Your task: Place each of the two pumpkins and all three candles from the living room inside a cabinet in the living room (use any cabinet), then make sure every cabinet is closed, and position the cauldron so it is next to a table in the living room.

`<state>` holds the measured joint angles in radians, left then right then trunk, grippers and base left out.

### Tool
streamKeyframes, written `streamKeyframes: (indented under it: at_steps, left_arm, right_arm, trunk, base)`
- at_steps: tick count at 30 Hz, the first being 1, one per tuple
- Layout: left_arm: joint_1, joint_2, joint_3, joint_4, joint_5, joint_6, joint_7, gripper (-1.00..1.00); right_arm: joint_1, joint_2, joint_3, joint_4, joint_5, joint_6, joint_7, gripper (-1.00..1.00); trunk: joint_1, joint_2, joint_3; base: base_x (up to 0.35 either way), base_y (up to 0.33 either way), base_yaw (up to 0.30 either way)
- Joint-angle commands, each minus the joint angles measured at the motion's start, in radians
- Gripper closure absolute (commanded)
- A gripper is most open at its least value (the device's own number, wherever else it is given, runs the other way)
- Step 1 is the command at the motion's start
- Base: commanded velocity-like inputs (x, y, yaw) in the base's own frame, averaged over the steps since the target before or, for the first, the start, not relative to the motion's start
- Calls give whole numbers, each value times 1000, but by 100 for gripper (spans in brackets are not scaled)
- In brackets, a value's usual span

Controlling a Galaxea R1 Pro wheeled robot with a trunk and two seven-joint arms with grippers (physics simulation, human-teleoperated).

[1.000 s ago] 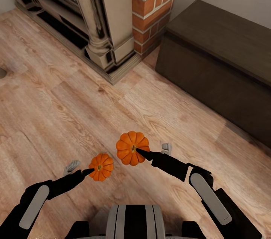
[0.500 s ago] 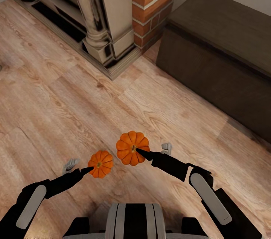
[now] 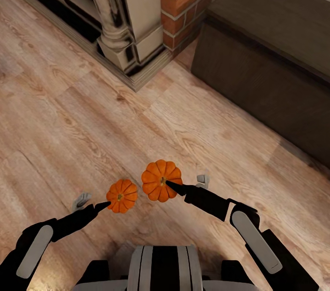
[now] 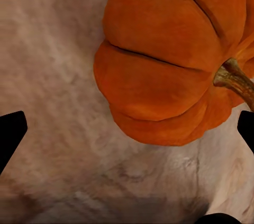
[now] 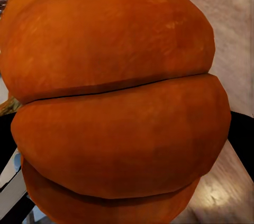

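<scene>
The left gripper [image 3: 109,204] has been shifted slightly; a small orange ribbed pumpkin [image 3: 122,196] is near its open fingertips. A larger orange ribbed pumpkin [image 3: 161,180] is gripped by the right gripper [image 3: 167,184], above the wooden plank floor [image 3: 68,125], near the dark-brown wooden cabinet [image 3: 270,47].

Two orange ribbed pumpkins [image 3: 161,181] [image 3: 122,196], one held above the floor, closed dark-brown cabinet [image 3: 270,57] beyond

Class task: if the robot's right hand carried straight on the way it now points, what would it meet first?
The right hand, shut on the larger orange ribbed pumpkin, points towards the pale carved fireplace surround. Its base looks likeliest, though depth is unclear and the wooden floor may come first.
</scene>
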<state>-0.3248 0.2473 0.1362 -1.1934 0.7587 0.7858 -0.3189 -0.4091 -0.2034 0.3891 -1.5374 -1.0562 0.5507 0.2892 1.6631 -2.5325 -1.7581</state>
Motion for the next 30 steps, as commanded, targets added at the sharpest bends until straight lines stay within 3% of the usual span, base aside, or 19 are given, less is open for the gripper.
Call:
streamKeyframes:
  at_steps: [1,9,30]
  left_arm:
    - [0,0,2,0,0,6,-3,-100]
    - [0,-2,0,-1,-1,6,-3,-100]
    - [0,-3,-1,-1,-3,6,0,-100]
  right_arm:
    - [0,0,1,0,-5,3,-1,100]
    - [0,-1,1,0,-4,3,-1,100]
    - [0,-1,1,-1,-5,3,-1,100]
  trunk:
    - [0,0,-4]
    - [4,-2,-35]
    - [4,-2,-35]
  base:
    - [0,0,0]
    - [0,0,0]
    - [47,-30,0]
